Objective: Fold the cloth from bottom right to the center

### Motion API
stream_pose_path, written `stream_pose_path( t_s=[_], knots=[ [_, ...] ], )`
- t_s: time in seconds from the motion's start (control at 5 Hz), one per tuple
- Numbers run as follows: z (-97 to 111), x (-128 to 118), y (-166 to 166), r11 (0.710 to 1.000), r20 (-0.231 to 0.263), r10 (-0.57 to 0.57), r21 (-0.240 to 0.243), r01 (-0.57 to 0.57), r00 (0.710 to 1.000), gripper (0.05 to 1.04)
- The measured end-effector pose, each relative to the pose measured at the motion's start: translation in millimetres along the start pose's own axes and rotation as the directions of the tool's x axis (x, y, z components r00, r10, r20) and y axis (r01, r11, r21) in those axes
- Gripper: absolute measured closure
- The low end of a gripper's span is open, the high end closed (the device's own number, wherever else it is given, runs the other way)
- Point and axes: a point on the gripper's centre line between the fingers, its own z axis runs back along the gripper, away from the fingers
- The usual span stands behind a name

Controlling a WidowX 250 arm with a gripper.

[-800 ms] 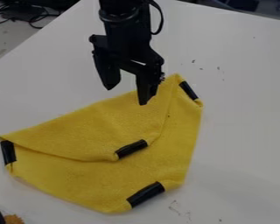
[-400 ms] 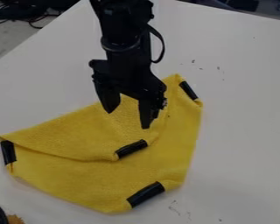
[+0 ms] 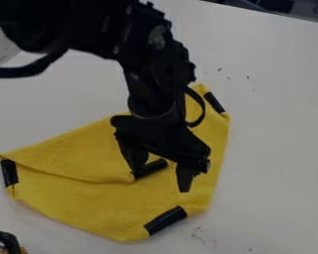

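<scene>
- Cloth (image 3: 89, 208): lies on the white table (image 3: 275, 149), under and around the gripper (image 3: 159, 181) as seen from the camera.
- Arm (image 3: 151, 84): enters at upper left, bends, then slants down toward the cloth's middle.
- Points downward at the wrist, with fingers spread apart; one tip overlaps the central black strip (image 3: 155, 167) in view, the other lies over yellow fabric to its right. Cannot tell whether touching.
- Matte black on the arm, with a loose cable loop (image 3: 200, 111) beside the wrist.
- Yellow, soft-looking and finely fuzzy in the weave; has a flap laid over from the far side, ending in a rounded point at the central strip.
- Bears more smooth black strips at left (image 3: 9, 172), upper right (image 3: 214, 102) and lower right (image 3: 166, 220), the last at a blunt, unfolded corner.
</scene>
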Motion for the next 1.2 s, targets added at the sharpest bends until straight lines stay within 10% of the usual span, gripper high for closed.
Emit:
stream_pose_path(
  t_s=[0.6, 1.2],
  knots=[
    [-37, -18, -39, 0.998, -0.03, 0.04, -0.049, -0.042, 0.999, 0.083],
    [-38, -22, -10, 0.999, -0.058, 0.034, 0.009, -0.033, 0.998, 0.083]
  ],
)
